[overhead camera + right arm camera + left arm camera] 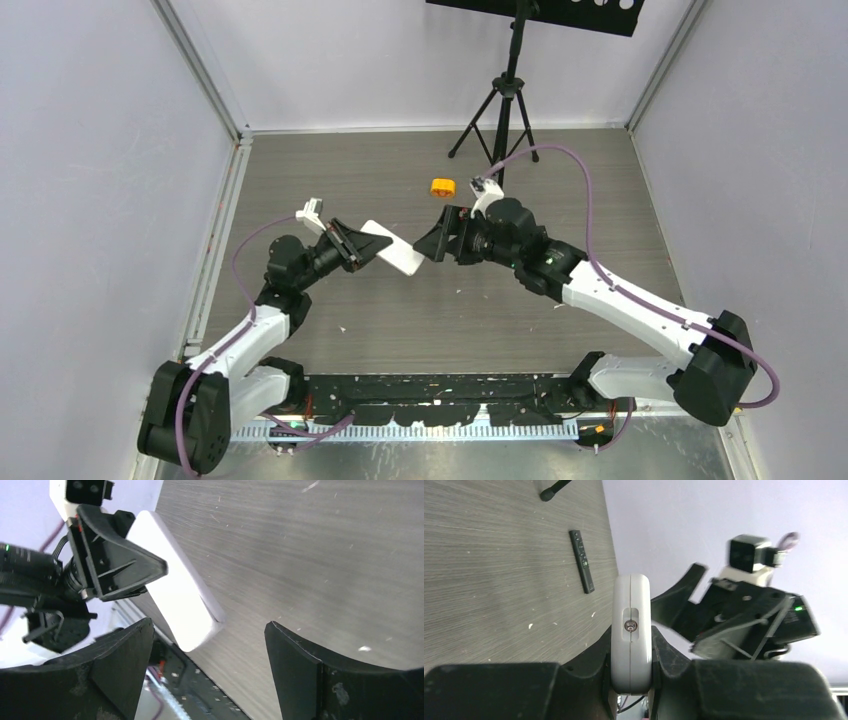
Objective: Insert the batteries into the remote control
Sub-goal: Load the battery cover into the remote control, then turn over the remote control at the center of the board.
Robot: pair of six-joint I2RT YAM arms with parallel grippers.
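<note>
Around: orange block, tripod behind.
Left gripper: clamped on white remote, aloft.
Right gripper: fingers apart, facing remote's end.

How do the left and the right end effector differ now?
The left end effector is shut on the white remote; the right end effector is open and holds nothing. The left one reaches in from the left, the right one from the right. Both are black, facing each other.
</note>
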